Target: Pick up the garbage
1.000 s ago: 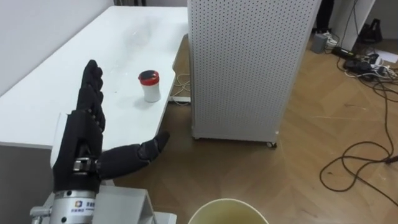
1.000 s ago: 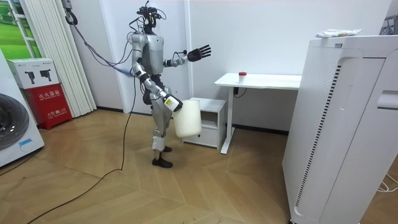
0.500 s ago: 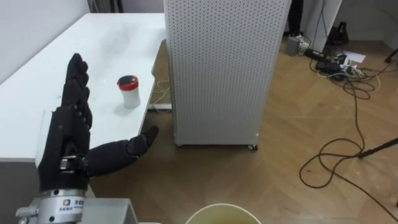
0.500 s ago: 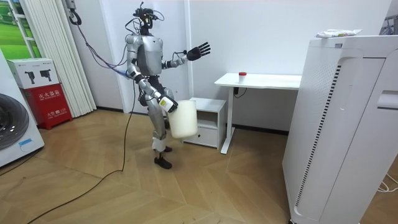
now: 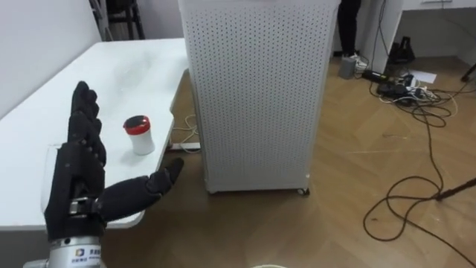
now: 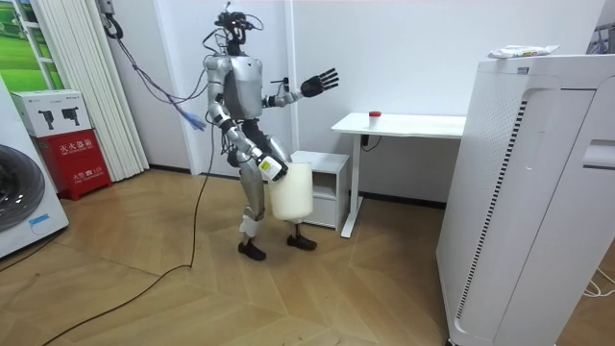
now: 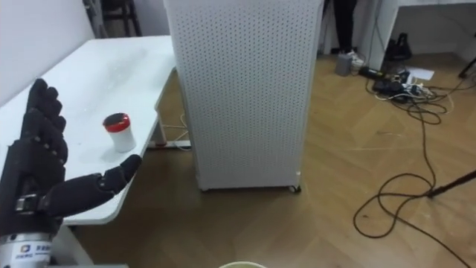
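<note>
Garbage: small white cup [image 5: 138, 135] with a red lid, upright on the white desk [image 5: 44, 126], near the desk edge facing a perforated white cabinet [image 5: 253, 89]. Left hand [image 5: 78, 179] is held up over the desk's near end, short of the cup, spread wide and holding nothing. Right hand [image 6: 273, 169] is off the desk's end, gripping the top of a pale bin [image 6: 291, 192].

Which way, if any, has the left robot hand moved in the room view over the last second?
Yes. The left robot hand has shifted toward the room view's right, closer to the white desk.
</note>
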{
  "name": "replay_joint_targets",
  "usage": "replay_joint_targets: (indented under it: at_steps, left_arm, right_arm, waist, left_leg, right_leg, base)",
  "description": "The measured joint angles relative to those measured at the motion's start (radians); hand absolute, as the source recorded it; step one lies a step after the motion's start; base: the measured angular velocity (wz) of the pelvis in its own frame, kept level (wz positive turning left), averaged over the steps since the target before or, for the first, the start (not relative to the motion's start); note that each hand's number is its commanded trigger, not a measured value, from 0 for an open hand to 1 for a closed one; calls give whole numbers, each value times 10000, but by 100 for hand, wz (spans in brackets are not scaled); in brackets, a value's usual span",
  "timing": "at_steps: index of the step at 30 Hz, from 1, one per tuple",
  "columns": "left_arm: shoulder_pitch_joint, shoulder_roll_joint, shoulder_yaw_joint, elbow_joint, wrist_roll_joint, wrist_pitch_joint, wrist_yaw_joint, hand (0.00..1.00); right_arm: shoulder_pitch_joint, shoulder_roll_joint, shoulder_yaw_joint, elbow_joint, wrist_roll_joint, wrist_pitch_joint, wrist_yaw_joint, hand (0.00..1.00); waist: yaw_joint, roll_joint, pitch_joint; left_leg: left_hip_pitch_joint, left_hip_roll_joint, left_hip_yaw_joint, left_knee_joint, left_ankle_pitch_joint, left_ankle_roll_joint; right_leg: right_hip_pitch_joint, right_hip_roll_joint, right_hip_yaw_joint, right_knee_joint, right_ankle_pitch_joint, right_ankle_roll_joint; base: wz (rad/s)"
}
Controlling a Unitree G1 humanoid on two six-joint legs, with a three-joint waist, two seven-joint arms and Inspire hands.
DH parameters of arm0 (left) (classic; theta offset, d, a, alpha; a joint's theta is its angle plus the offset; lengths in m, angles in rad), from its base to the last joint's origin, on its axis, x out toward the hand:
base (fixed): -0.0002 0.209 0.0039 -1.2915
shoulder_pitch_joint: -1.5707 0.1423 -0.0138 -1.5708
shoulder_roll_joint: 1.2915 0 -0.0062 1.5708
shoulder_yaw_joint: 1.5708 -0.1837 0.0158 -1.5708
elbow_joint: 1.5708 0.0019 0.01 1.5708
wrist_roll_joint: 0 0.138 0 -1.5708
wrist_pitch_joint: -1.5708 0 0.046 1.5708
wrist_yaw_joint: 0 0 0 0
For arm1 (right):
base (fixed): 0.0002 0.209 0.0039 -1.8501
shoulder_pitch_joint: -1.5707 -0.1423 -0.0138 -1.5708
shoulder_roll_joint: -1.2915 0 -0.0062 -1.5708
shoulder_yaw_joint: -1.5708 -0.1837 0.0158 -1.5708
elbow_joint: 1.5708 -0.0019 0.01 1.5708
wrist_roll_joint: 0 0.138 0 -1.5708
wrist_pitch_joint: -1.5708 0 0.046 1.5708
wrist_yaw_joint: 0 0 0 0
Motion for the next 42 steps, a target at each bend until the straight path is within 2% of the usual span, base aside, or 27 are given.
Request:
replay_joint_targets:
  at_steps: [1, 2, 4, 6, 7, 8, 9, 10, 11, 12, 13, 15, 17, 19, 20, 23, 24, 25, 26, 27, 29, 30, 31, 32, 33, 36, 42]
  left_arm:
    - [14, 1, 1, 13, -9, 0, -57, 0]
    - [12, 0, 3, 12, -13, 0, -70, 0]
    - [1, 18, -21, 6, -10, 0, -98, 0]
    - [-34, 26, -69, 5, -28, 0, -100, 0]
    - [-29, 36, -94, 5, -30, 0, -120, 0]
    - [-38, 54, -93, 0, -30, -4, -132, 0]
    - [-64, 54, -94, 1, -7, -6, -128, 0]
    - [-73, 54, -121, 2, -12, -9, -106, 0]
    - [-74, 55, -125, 2, -13, -11, -102, 0]
    - [-98, 55, -123, 1, -4, -12, -71, 0]
    - [-121, 67, -122, 8, -6, -15, -21, 0]
    - [-219, 98, -120, 8, 16, -15, 110, 0]
    - [-370, 99, -120, 22, 12, -13, 243, 0]
    - [-418, 99, -123, 29, 56, -16, 244, 0]
    - [-418, 99, -138, 30, 92, -16, 244, 0]
    - [-416, 112, -314, 32, 105, -15, 320, 0]
    - [-385, 119, -424, 35, 107, -14, 359, 0]
    - [-379, 151, -594, 52, 109, -13, 361, 0]
    - [-384, 195, -673, 52, 109, -14, 360, 0]
    - [-382, 204, -809, 128, 109, -14, 354, 0]
    - [-381, 271, -861, 204, 100, -12, 355, 0]
    - [-383, 314, -871, 231, 47, -5, 352, 0]
    - [-424, 353, -924, 141, 52, -4, 345, 0]
    - [-478, 367, -953, 22, 102, -3, 347, 0]
    - [-474, 374, -969, -110, 113, -5, 362, 0]
    - [-431, 439, -763, -110, 221, 32, 552, 0]
    - [-436, 421, -730, -110, 452, 32, 416, 0]
  right_arm:
    - [16, 5, 0, 0, -11, 46, -5, 100]
    - [16, 8, 0, 0, -13, 84, -14, 100]
    - [23, -91, -5, 0, -10, 102, -41, 100]
    - [-26, -107, 0, -6, -10, 107, -45, 100]
    - [-34, -93, 2, -18, 6, 107, -53, 100]
    - [-32, -69, 6, -19, 5, 106, -59, 100]
    - [-12, -6, 6, -19, -12, 106, -66, 100]
    - [-13, 27, 7, -25, -19, 106, -59, 100]
    - [-13, 35, 6, -47, -16, 106, -74, 100]
    - [-15, 55, 0, -98, -15, 98, -137, 100]
    - [-15, 53, 1, -144, -4, 87, -160, 100]
    - [-27, 47, 3, -193, 10, 84, -148, 100]
    - [-34, 24, 3, -286, 12, 84, -111, 100]
    - [4, 27, 4, -282, -3, 86, -6, 100]
    - [4, 26, 3, -280, -17, 89, -1, 100]
    - [17, 13, -9, -281, -81, 94, -18, 100]
    - [32, 12, -10, -281, -116, 96, -26, 100]
    - [92, 14, -16, -280, -205, 96, -47, 100]
    - [105, 9, -16, -280, -247, 96, -38, 100]
    - [80, -52, -17, -275, -278, 96, -25, 100]
    - [-12, -49, -3, -275, -257, 89, -23, 100]
    - [-66, 29, -11, -256, -236, 79, -49, 100]
    - [-88, 43, -75, -290, -148, 75, -61, 100]
    - [-132, 25, -161, -318, -90, 76, -64, 100]
    - [-185, 70, -320, -326, -79, 87, -62, 100]
    - [-293, 59, -392, -444, -96, 84, 76, 100]
    - [-316, 47, -393, -450, -68, 78, 416, 100]
  waist:
    - [-7, -107, 16]
    - [-18, -150, 19]
    - [-11, -292, 14]
    - [42, -427, -17]
    - [47, -413, -25]
    - [31, -419, -29]
    - [-40, -424, -26]
    - [-80, -436, -25]
    - [-75, -413, -21]
    - [-142, -361, -26]
    - [-192, -268, 32]
    - [-237, -200, 46]
    - [-232, -140, 85]
    - [-245, -35, 133]
    - [-278, -9, 152]
    - [-487, 31, 147]
    - [-569, 54, 144]
    - [-647, 104, 111]
    - [-670, 99, 98]
    - [-668, 186, 45]
    - [-595, 187, 48]
    - [-641, 23, 151]
    - [-708, -20, 148]
    - [-777, 133, 54]
    - [-721, 61, 73]
    - [-489, 1, 52]
    - [-885, -8, 57]
  left_leg:
    - [-16, -123, 81, 376, -25, 55]
    - [-24, -178, 153, 606, -98, 172]
    - [-29, -604, 228, 1441, -749, 846]
    - [-34, -921, 366, 1915, -1338, 1032]
    - [-14, -1035, 428, 2257, -1753, 1165]
    - [4, -1106, 448, 2405, -1931, 1214]
    - [107, -1241, 456, 2645, -2187, 1391]
    - [261, -1364, 447, 2792, -2426, 1488]
    - [333, -1401, 436, 2829, -2537, 1528]
    - [493, -1465, 373, 2862, -2725, 1597]
    - [726, -1477, 237, 2855, -2890, 1662]
    - [930, -1470, 9, 2767, -3058, 1696]
    - [1221, -1453, -129, 2403, -3060, 1706]
    - [1798, -1350, -366, 1894, -3059, 1698]
    - [1905, -1317, -436, 1776, -3060, 1692]
    - [2259, -1242, -979, 1370, -3074, 1603]
    - [2444, -1244, -1242, 1223, -3090, 1552]
    - [2634, -1225, -1568, 1085, -3101, 1489]
    - [2767, -1233, -1725, 1023, -3101, 1451]
    - [2908, -1173, -1950, 900, -3081, 1338]
    - [2936, -1055, -1691, 1050, -2942, 833]
    - [2532, -950, -1149, 1811, -2956, 151]
    - [2191, -483, -1042, 1412, -2917, 44]
    - [1972, -86, -1073, 1158, -2864, 74]
    - [1896, 31, -757, 1208, -2745, 361]
    - [2252, 10, -740, 861, -2702, 433]
    - [2747, -47, -1028, 408, -2708, 405]
  right_leg:
    - [211, -221, -106, 6, -184, 182]
    - [330, -342, -187, 10, -272, 215]
    - [769, -908, -485, 82, -672, 529]
    - [862, -1398, -776, 492, -914, 870]
    - [767, -1620, -996, 1212, -920, 901]
    - [699, -1775, -1122, 1710, -871, 970]
    - [532, -2116, -1365, 2666, -626, 1130]
    - [290, -2398, -1357, 3518, -205, 1155]
    - [181, -2437, -1354, 3864, 75, 1130]
    - [-3, -2556, -1370, 4412, 633, 1099]
    - [-104, -2563, -1359, 4807, 1306, 1079]
    - [-467, -2540, -1329, 5202, 1605, 1128]
    - [-1054, -2483, -1346, 5280, 1218, 1074]
    - [-1713, -2113, -1281, 4422, 780, 929]
    - [-1857, -2007, -1270, 4023, 757, 914]
    - [-2261, -1327, -1053, 1128, 972, 778]
    - [-2234, -1068, -767, -41, 1426, 760]
    - [-2137, -834, -564, -597, 2144, 681]
    - [-2028, -731, -484, -823, 2563, 645]
    - [-1736, -634, -476, -920, 2702, 633]
    - [-1250, -615, -493, -1387, 2706, 584]
    - [-834, -668, 9, -1815, 2745, 645]
    - [-672, -585, 384, -1953, 2754, 703]
    - [-704, -491, 374, -1912, 2694, 780]
    - [-728, -491, 271, -1902, 2519, 912]
    - [-294, -540, -260, -2097, 2444, 935]
    - [607, -631, -1445, -2574, 2260, 843]
  base:
    - [-4]
    - [5]
    - [6]
    - [0]
    - [4]
    - [20]
    - [26]
    - [26]
    - [18]
    - [19]
    - [21]
    - [18]
    - [9]
    - [11]
    - [23]
    - [45]
    - [65]
    - [68]
    - [66]
    - [43]
    - [42]
    - [77]
    - [91]
    - [82]
    - [53]
    - [20]
    - [28]
